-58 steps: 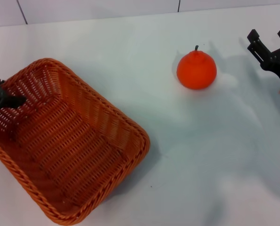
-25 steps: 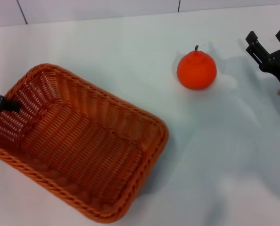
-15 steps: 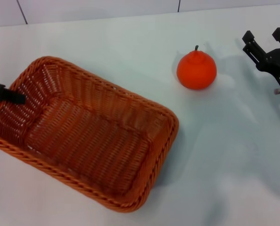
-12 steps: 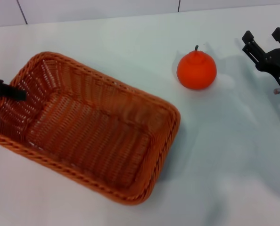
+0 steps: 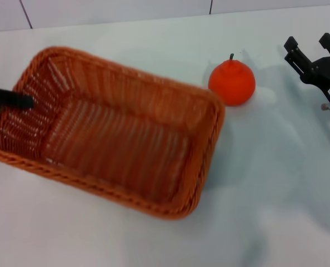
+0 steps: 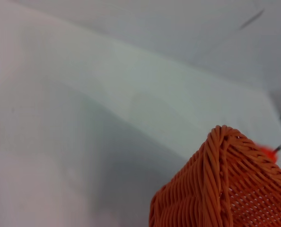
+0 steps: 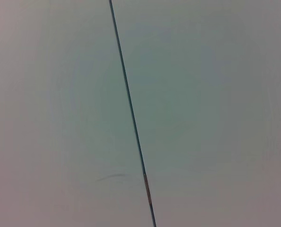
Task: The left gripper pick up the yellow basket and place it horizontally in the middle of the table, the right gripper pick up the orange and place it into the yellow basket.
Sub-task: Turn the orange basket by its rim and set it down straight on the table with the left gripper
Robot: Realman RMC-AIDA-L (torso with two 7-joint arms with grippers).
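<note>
The basket (image 5: pixel 106 192), orange-brown wicker, is held up lengthwise over the left and middle of the white table in the head view. Its right far corner is close beside the orange (image 5: pixel 231 83). The left gripper (image 5: pixel 9 100) shows only as a black finger inside the basket's left end wall, gripping that wall. A corner of the basket (image 6: pixel 216 189) shows at the lower right of the left wrist view. The right gripper (image 5: pixel 308 43) is open and empty at the right edge, to the right of the orange.
The white table (image 5: pixel 265 194) is bare in front of and to the right of the basket. A pale wall with dark seams (image 5: pixel 210 6) runs along the back. The right wrist view shows only a pale surface with a dark line (image 7: pixel 131 113).
The basket has turned and swung up and to the right, its right end now close to the orange. The left finger moved with it. The right gripper has barely shifted.
</note>
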